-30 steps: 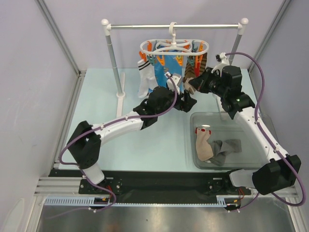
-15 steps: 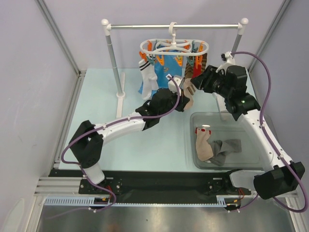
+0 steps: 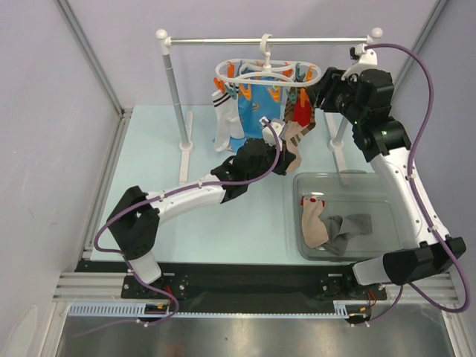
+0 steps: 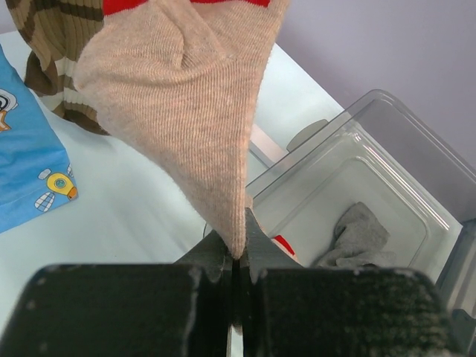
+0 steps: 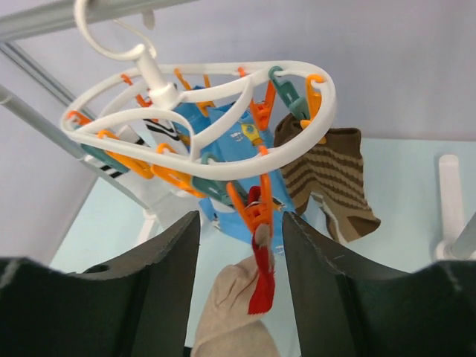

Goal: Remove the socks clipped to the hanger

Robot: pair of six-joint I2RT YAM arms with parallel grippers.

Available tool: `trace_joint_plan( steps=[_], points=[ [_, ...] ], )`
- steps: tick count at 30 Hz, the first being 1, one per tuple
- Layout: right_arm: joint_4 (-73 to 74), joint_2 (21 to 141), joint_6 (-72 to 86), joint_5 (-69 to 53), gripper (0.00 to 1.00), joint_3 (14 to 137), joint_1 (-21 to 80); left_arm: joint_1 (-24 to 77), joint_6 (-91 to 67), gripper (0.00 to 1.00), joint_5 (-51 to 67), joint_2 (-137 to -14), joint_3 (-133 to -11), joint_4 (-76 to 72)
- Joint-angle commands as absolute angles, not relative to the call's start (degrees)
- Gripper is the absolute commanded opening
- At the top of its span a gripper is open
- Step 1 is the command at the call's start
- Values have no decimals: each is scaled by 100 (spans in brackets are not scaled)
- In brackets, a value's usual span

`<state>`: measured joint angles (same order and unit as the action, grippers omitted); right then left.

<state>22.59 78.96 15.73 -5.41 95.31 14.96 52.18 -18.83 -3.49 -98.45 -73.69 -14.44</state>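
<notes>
socks (image 3: 294, 137), five counted: three on the hanger (image 5: 162, 93), two in the clear bin (image 3: 387, 186) on the table (image 3: 149, 163). hung: one white sock (image 3: 223, 119) with black stripes, one brown-striped sock (image 5: 335, 175), one beige sock (image 4: 186, 97) with red marks, beside one blue cartoon cloth (image 4: 26, 163). binned: one grey sock (image 3: 349, 227), one second beige sock (image 3: 314, 223). left tool (image 4: 236, 256) was pressed together, pinching the hung beige sock's tip. right tool (image 5: 239, 219) was spread, a finger either side of the orange clip (image 5: 256, 208) holding that sock. clip total was hard to count; the beige sock's top was cut off in the left wrist view.
</notes>
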Motion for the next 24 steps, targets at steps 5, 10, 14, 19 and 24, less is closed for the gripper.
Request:
trace_joint_plan(
  steps=[5,10,14,19,24],
  points=[
    [2136,8288,1108,-676,57,9800,1459,5256,-1802,0,-343,-9440,-7321,-1652],
    [1733,8358,853,-984,57,9581,1459,5256,-1793,0,-308,-9404,-7304,-1661],
    [1503,8358,739,-993,57,9422,1459,5256,-1802,0,-264,-9404,-7295,-1679],
    [1389,8420,729,-1134,56,9396,1424,5256,-1811,0,-264,-9396,-7295,-1705],
    [1240,8455,738,-1257,52,9325,1406,5256,-1819,0,-264,-9378,-7295,-1714]
  ],
)
